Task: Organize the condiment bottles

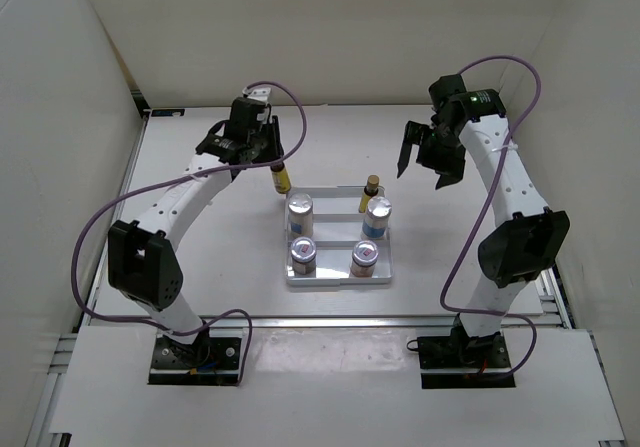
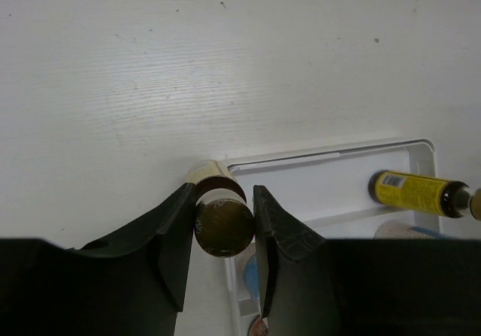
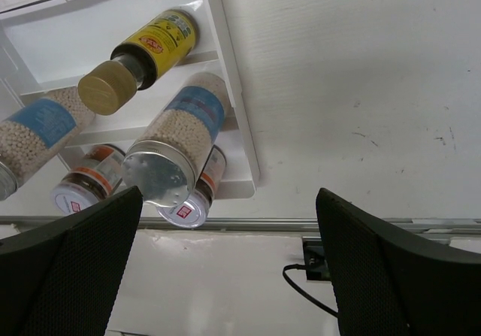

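**DESK:** What is the left gripper (image 2: 223,201) doing at the tray's far-left corner?

**FIELD:** Its fingers are pinched on the brown cap of a slim amber bottle (image 2: 223,229), which is upright just outside the white tray (image 1: 338,283). (Whether the bottle's base rests on the table (image 1: 200,237) or hangs clear cannot be told.) Holding it by the cap likely leaves the body free to drop onto the back step, where the left spot is bare.

**DESK:** And the others?

**FIELD:** The second slim bottle (image 1: 371,192) already stands on that back step, at the right. Four silver-lidded jars (image 1: 300,212) sit in two pairs on the steps in front of it. The right gripper (image 1: 422,165) hangs off to the tray's right, fingers spread wide and empty, probably parked clear of the left arm's work.
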Controlling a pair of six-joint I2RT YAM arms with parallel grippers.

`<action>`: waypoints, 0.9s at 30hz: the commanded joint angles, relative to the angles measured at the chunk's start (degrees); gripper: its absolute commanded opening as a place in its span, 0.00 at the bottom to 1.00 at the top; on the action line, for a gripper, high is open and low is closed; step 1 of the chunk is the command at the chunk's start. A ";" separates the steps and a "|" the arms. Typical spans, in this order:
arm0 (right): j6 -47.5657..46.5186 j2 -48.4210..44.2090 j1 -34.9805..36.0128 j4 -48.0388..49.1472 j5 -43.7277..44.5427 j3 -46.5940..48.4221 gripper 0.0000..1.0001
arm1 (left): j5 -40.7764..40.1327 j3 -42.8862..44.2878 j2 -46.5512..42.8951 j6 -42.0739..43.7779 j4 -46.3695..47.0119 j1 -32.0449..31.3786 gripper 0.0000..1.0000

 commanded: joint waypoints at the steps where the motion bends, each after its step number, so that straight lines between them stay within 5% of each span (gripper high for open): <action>1: 0.39 -2.44 0.69 -2.53 -0.48 -0.31 1.00 | 1.39 1.19 -5.88 0.46 1.48 -2.54 0.12; 27: 0.91 -5.78 1.31 -2.53 1.80 -3.65 1.00 | 3.85 -3.91 -1.58 -4.28 7.89 -7.38 0.12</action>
